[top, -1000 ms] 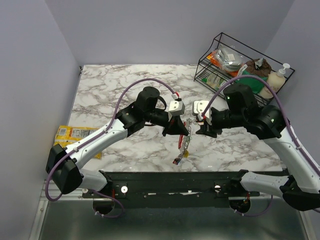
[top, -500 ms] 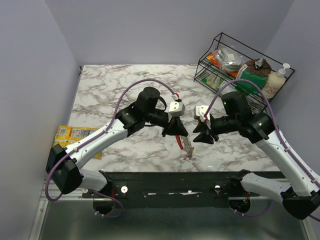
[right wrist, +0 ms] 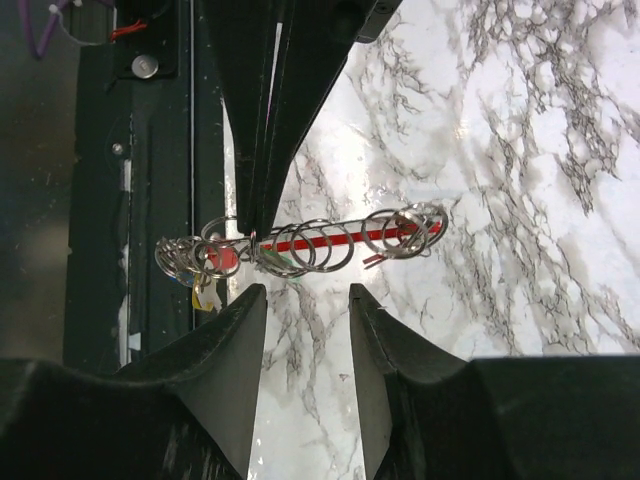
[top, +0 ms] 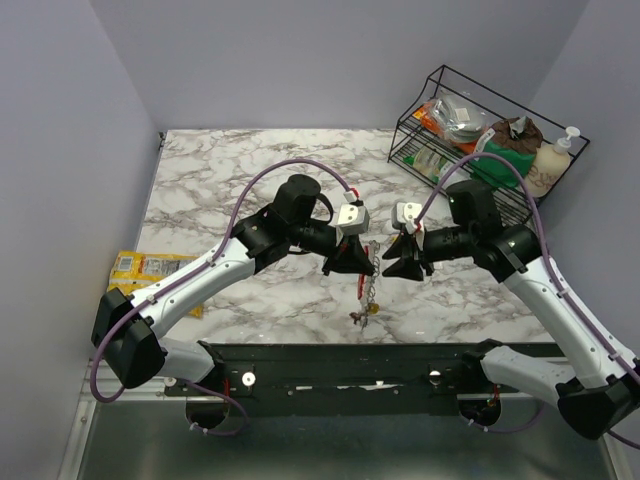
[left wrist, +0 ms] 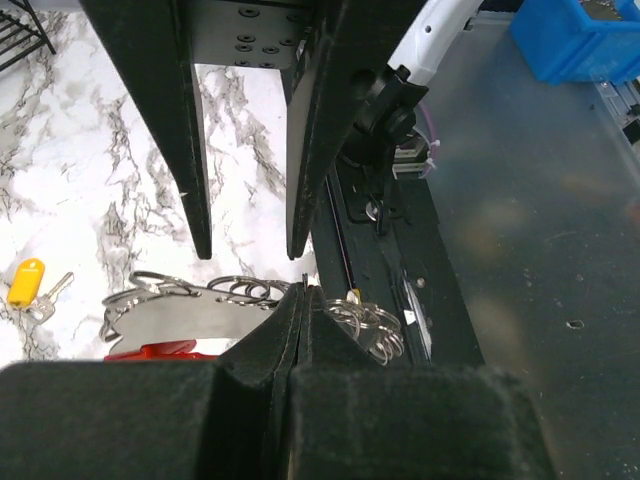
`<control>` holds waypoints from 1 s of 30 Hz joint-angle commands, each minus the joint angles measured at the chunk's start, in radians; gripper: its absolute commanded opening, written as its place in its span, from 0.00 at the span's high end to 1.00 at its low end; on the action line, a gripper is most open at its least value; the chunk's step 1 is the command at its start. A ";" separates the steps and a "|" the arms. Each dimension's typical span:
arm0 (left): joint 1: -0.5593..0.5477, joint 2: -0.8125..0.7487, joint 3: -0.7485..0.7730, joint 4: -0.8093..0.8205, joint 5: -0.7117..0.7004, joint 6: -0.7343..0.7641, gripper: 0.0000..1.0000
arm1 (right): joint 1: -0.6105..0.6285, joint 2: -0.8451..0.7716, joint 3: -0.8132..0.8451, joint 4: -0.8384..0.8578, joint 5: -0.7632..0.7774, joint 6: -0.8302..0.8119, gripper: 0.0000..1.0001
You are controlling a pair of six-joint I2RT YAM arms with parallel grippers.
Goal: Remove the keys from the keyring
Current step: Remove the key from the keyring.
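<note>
The keyring (right wrist: 330, 240) — red bar, grey metal plate, many silver split rings — hangs pinched between the tight fingers of the left gripper (right wrist: 256, 218); just right, the right gripper (right wrist: 306, 300) holds nothing, fingers partly spread

Support: table top (top: 220, 170), white marble pattern with grey veining, fills the middle of the overhead view.

Near edge, bottom of frame: black mounting rail (top: 330, 365) runs across the full width. A grey metal surface shows below it.

Upper right corner: black wire rack (top: 400, 130) stands on the marble, stocked with mixed packets and containers. A pump bottle (top: 555, 155) sits at its right end; in or beside the rack, cannot tell.

Left edge, mid-height: yellow snack packet (top: 150, 268) lies flat, partly covered by the arm above.

Left wrist view, lower left: one yellow-headed key (left wrist: 25, 282) lies alone on the marble, metal blade pointing right.
</note>
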 commanded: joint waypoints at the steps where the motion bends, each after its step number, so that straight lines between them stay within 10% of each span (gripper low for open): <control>1: 0.000 -0.028 0.047 -0.003 0.047 0.017 1.00 | -0.012 0.034 -0.021 0.028 -0.123 -0.026 0.54; 30: 0.000 -0.005 0.075 -0.016 0.058 0.015 1.00 | -0.024 0.124 -0.050 0.017 -0.292 -0.050 0.46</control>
